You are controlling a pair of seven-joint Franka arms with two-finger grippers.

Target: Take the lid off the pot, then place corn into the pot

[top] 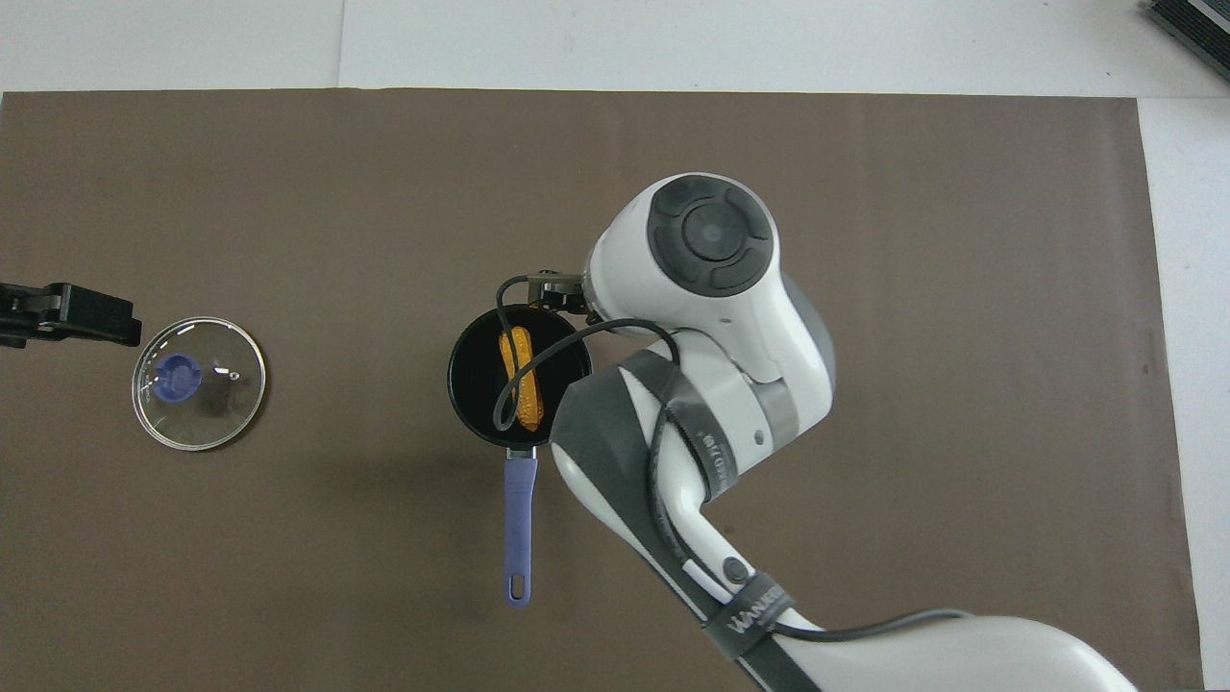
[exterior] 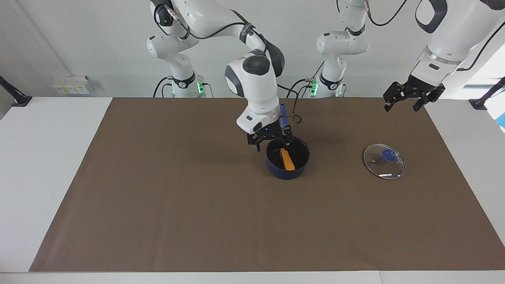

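Open fingers of the right gripper (exterior: 271, 141) hang empty above the pot (exterior: 287, 170), since the corn (exterior: 287, 159) lies inside; the left gripper (exterior: 408, 99) waits open

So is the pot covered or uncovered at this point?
Uncovered. The lid lies flat on the mat toward the left arm's end, apart from the pot, and the corn shows inside it.

Open mat all round, pot mouth partly screened

Seen in the overhead view: the pot (top: 520, 377) has its handle running out at 6 o'clock and the right gripper (exterior: 270, 140), fingers spread, raised over its rim at about 1 o'clock (a cable loops across the mouth); the lid (top: 199, 383) lies flat well apart at 9 o'clock, the left gripper (exterior: 406, 99) open in the air near it
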